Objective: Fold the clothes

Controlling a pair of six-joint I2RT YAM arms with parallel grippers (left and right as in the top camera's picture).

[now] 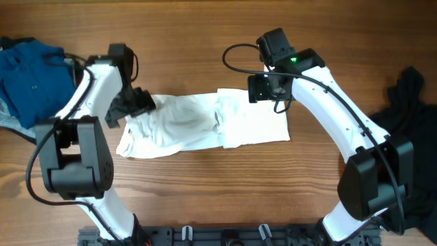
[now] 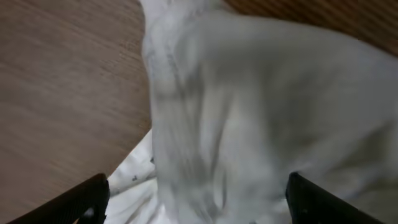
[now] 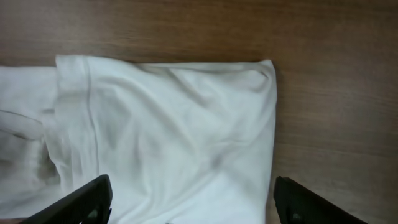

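The white T-shirt (image 1: 205, 126) lies in the middle of the tabletop (image 1: 205, 198) as a long band running left to right, already doubled on itself; its right half is flat and square-cornered, its left half rumpled and bunched. The left gripper (image 1: 136, 102) sits at that rumpled left end; its fingers (image 2: 87, 199) are spread wide with cloth bulging up between them, closed on nothing that shows, though the wrist view is blurred; I judge it is set there to gather the loose end so that it can be carried over the neater half. The right gripper (image 1: 265, 89) hangs over the far edge of the shirt's right half; its fingers (image 3: 81, 202) are likewise parted and straddle the smooth fabric without pinching it, probably so that it is ready to pin or flatten that side while the other end is worked. A blue garment (image 1: 27, 75) is heaped at the far left corner and a black garment (image 1: 410, 109) lies by the right edge, both well apart from the shirt and unfolded; they look set aside to leave the centre free for one piece at a time.
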